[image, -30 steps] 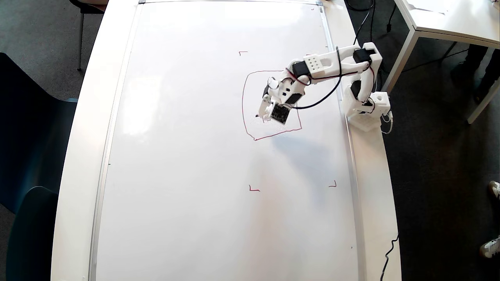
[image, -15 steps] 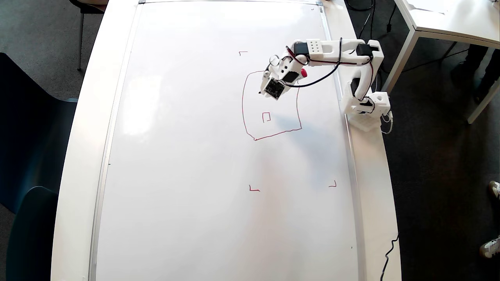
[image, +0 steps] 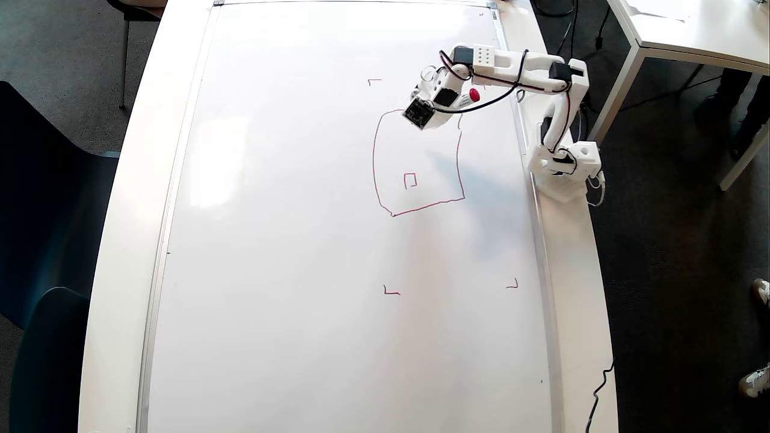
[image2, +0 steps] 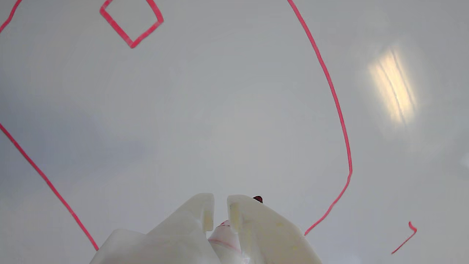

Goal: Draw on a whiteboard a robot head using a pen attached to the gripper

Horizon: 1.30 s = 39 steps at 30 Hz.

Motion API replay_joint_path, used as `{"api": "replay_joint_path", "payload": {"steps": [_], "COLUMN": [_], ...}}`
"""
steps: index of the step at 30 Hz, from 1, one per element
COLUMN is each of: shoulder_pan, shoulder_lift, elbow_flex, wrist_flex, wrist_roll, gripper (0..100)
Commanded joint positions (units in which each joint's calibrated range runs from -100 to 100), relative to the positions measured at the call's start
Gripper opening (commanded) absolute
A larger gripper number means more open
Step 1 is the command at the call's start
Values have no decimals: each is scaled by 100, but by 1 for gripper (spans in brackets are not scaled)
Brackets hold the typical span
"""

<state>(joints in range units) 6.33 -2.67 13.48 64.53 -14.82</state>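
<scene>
While clamped on the pen [image2: 225, 238], pincer [image: 415, 102] outstretched low over the robot head's [image: 415, 207] upper edge.

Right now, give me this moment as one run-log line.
gripper: shut on pen | position: over outline's upper edge, overhead view | robot head: outline plus one small inner square | whiteboard: corner marks visible

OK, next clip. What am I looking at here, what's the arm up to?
A small white arm is drawing in red on a whiteboard. Its gripper is closed around a pen and sits at the upper edge of the robot head outline in the overhead view. So far the drawing is a wobbly rounded outline with one small square inside it; no other inner squares are visible. Small red corner marks sit farther out.
</scene>
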Motion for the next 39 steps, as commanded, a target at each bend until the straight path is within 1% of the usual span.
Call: {"api": "replay_joint_path", "payload": {"steps": [1, 7, 13, 24, 30, 37, 39], "shoulder_pan": [225, 291, 254, -107, -122, -217, -232], "shoulder_lift": [-274, -207, 263, 824, 1193, 1344, 1344], "elbow_flex": [-181, -36, -245, -535, -844, -835, -817], "wrist_flex": [11, -67, -67, -84, -406, -441, -432], "wrist_roll": [72, 104, 72, 45, 45, 45, -30], "gripper": [1, 1, 1, 1, 1, 1, 1]}}
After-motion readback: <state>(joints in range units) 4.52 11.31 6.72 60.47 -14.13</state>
